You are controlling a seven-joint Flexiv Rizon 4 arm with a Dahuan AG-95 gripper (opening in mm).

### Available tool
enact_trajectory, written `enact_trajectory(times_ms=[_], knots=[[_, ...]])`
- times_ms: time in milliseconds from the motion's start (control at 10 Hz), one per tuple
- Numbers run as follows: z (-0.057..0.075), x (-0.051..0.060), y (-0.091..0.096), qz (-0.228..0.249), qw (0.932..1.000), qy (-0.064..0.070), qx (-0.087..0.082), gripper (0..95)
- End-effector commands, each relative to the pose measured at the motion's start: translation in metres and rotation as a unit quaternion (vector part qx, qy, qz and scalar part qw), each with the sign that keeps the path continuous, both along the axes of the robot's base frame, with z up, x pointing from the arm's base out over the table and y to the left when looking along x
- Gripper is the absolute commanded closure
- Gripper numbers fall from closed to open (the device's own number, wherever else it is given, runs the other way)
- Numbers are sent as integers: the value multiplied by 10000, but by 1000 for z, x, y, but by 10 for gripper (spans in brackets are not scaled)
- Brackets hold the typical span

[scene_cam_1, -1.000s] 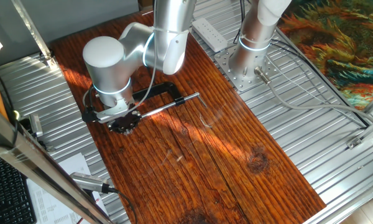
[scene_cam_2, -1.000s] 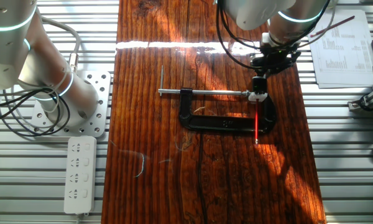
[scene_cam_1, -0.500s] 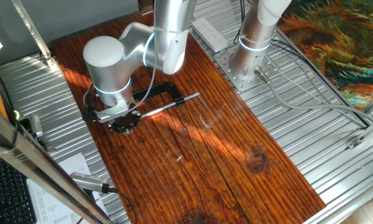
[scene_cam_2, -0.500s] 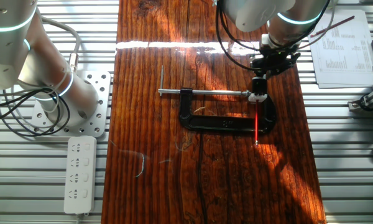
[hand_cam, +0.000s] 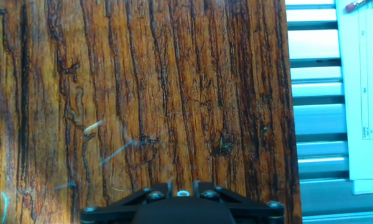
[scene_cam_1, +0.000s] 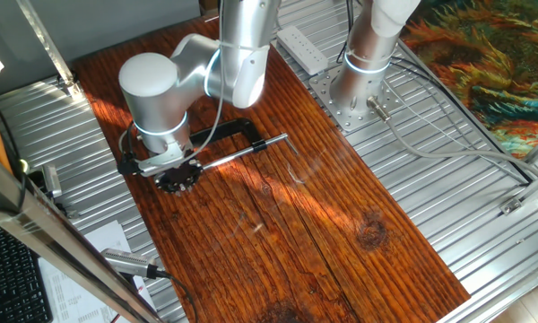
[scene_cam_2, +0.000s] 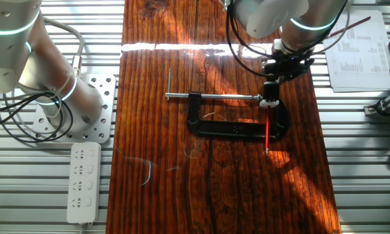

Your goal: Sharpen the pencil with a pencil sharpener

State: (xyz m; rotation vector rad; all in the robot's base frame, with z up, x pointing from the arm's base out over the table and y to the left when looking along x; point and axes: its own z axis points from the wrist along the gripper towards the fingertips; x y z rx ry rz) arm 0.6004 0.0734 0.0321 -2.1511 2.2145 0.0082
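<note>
The pencil (scene_cam_2: 267,130) is a thin red stick. It runs from under my gripper (scene_cam_2: 268,102) toward the table's near side, across the frame of the black C-clamp (scene_cam_2: 234,129). My gripper sits low over the clamp's right end, where the silver rod (scene_cam_2: 214,97) ends, and looks shut on the pencil's far end. In the one fixed view the gripper (scene_cam_1: 181,182) is beside the clamp (scene_cam_1: 238,128), and the arm hides the pencil. The hand view shows mostly bare wood ahead of the gripper (hand_cam: 183,185), with its jaws close together. The pencil sharpener does not show in any view.
A second arm's base (scene_cam_2: 71,107) and a white power strip (scene_cam_2: 82,182) stand left of the wooden board. A printed sheet (scene_cam_2: 357,52) lies right of the board's edge and also shows in the hand view (hand_cam: 363,93), with a red pen (hand_cam: 355,5) on it.
My gripper and wrist have shifted very slightly, and the pencil's near tip has crept a little with them. The clamp has not moved.
</note>
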Motion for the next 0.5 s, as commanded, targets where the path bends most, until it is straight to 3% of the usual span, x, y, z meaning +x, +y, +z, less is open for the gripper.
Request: enact_trajectory(times_ms=[100,300,400,500], knots=[[0,1,0,-33,10000,30,-33,950],[2,0,1,-36,10000,56,-25,950],[4,0,1,-36,10000,71,-31,760],[7,0,1,1,10000,68,-56,760]])
